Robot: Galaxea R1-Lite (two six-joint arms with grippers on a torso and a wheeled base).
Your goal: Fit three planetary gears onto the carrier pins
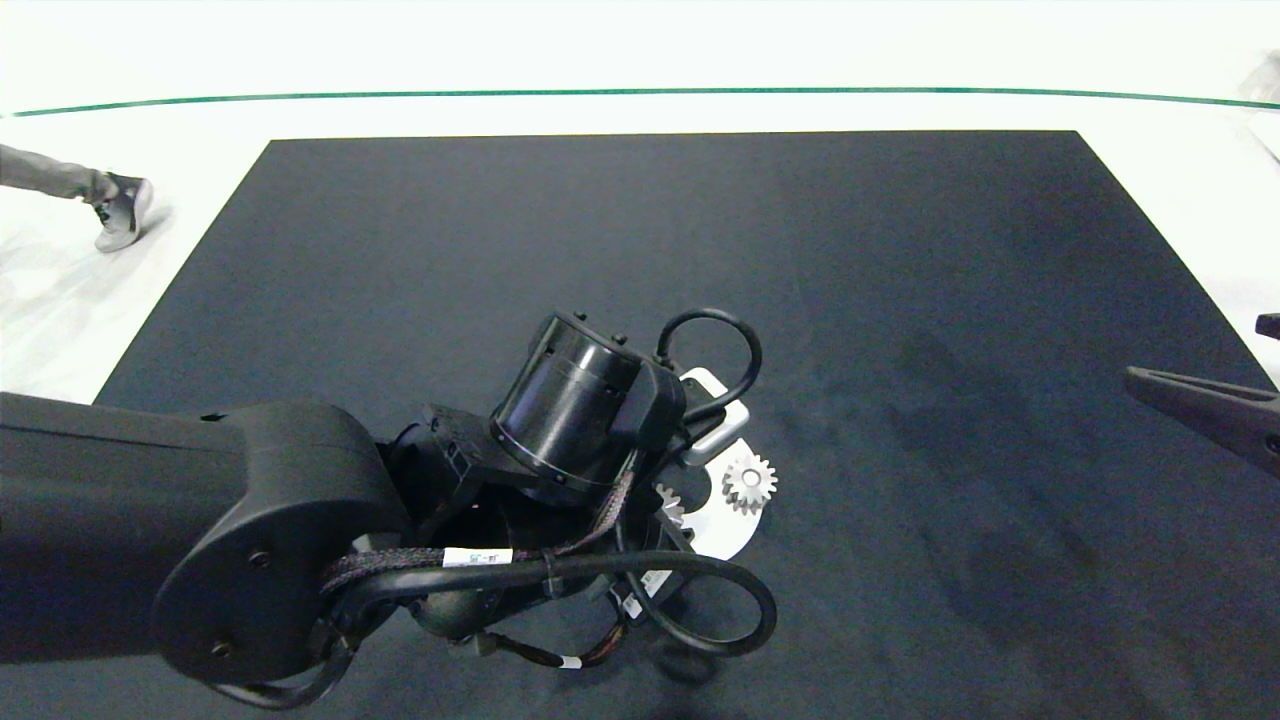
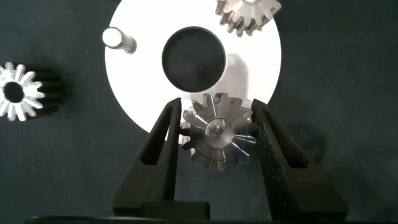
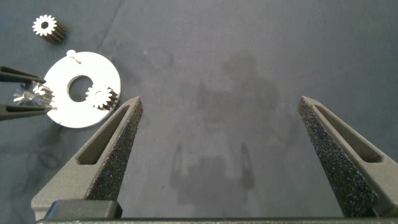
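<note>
Gears: three; one (image 2: pixel 217 138) clamped in left end effector (image 2: pixel 215 134), one (image 2: pixel 247 14) on disc (image 2: pixel 140 74), one (image 2: pixel 22 91) on mat. Right end effector (image 3: pixel 221 109) spread apart.

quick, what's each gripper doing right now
Left gripper: shut on a planetary gear at the edge of the white disc.
Right gripper: open, empty, off to the side over the dark mat.

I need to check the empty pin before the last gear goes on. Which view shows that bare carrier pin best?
The left wrist view: the bare carrier pin stands large and unobstructed on the white disc. The right wrist view shows it tiny. In the head view the left arm hides it.
</note>
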